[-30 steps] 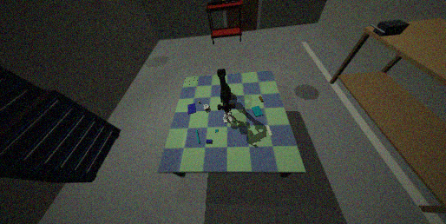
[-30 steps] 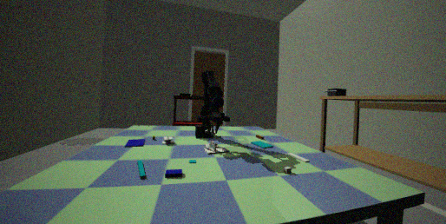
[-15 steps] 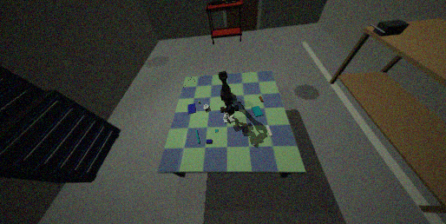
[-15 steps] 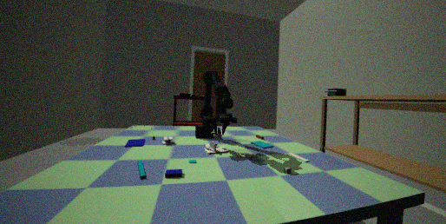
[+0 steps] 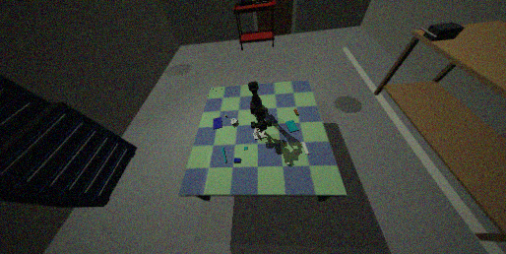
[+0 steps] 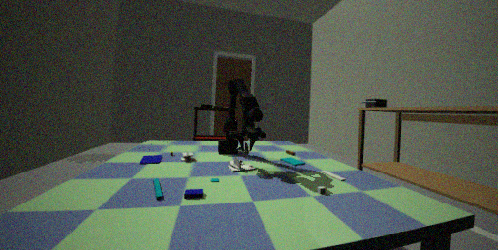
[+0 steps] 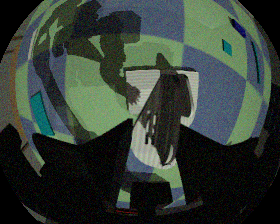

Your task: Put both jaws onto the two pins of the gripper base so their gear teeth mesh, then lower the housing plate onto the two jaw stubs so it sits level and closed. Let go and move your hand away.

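The white gripper base (image 5: 258,134) (image 6: 248,168) (image 7: 137,80) lies near the middle of the checkered table. Raised parts show on it, but jaws, pins and teeth are too small and dark to tell apart. My gripper (image 5: 259,125) (image 6: 247,149) (image 7: 151,124) points down just above the base and is shut on a white part (image 7: 147,150). This part has a rounded end and a dark shaded side; whether it is a jaw or the housing plate I cannot tell. In the wrist view it hides part of the base. Another small white piece (image 5: 234,122) (image 6: 187,157) lies to the left.
A blue plate (image 5: 218,123) (image 6: 151,160) lies left. A teal bar (image 5: 224,155) (image 6: 158,189), a blue block (image 5: 237,160) (image 6: 194,193) and a small teal piece (image 5: 246,149) (image 6: 215,180) lie front left. A teal plate (image 5: 292,126) (image 6: 293,161) and a white strip (image 6: 333,175) lie right.
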You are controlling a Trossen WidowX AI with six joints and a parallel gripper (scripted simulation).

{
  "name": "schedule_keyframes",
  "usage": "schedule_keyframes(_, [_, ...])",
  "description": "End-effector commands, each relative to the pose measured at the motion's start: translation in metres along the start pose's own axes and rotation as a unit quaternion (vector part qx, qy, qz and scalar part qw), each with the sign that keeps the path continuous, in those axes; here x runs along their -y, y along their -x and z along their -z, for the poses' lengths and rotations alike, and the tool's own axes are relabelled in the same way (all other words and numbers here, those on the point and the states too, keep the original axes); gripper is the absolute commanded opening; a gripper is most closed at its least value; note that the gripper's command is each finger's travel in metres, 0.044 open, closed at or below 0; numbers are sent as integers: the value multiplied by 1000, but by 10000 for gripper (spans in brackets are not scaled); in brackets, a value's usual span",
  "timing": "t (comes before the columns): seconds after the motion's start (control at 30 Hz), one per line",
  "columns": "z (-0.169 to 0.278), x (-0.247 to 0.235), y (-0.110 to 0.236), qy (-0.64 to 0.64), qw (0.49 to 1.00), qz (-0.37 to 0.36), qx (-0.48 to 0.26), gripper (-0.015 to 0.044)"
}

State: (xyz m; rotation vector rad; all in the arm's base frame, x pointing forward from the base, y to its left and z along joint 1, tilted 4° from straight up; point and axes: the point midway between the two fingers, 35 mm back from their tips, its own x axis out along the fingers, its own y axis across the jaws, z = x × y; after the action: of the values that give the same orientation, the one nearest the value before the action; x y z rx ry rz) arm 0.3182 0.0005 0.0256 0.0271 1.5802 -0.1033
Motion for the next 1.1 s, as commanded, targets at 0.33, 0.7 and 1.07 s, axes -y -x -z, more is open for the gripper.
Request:
schedule_keyframes(0.33, [0, -1, 0, -8, 1000, -2, -1, 134])
schedule_keyframes(0.7, [1, -3, 0, -8, 1000, -2, -1, 134])
schedule_keyframes(1.07, [0, -3, -11, -8, 1000, -2, -1, 134])
